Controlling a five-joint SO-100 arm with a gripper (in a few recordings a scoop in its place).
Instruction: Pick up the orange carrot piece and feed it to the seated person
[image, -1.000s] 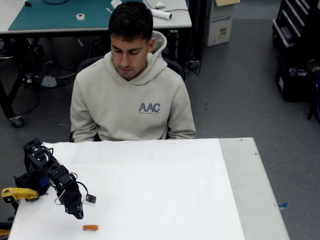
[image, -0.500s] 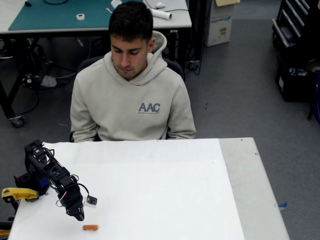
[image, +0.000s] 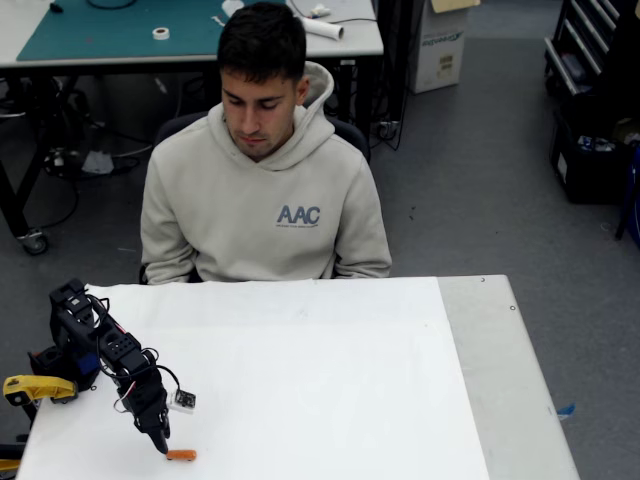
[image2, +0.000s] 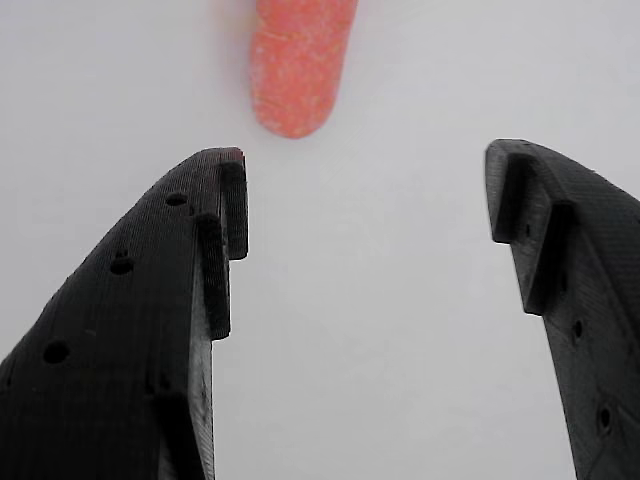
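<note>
The orange carrot piece (image: 181, 455) lies on the white table near its front left corner. In the wrist view the carrot piece (image2: 298, 62) sits just beyond the left fingertip, outside the gap. My black gripper (image: 160, 443) points down at the table, its tip right beside the carrot's left end. Its jaws stand open with bare white table between them (image2: 365, 170). The seated person (image: 262, 160) in the beige hoodie sits behind the table's far edge, looking down.
The white table (image: 320, 370) has a grey strip (image: 500, 370) on its right side. A yellow clamp handle (image: 35, 387) sits at the left edge by the arm's base. A workbench with a green mat (image: 120, 28) stands behind the person.
The gripper has moved a little closer to the carrot piece, right beside its left end. The carrot and the person have not moved.
</note>
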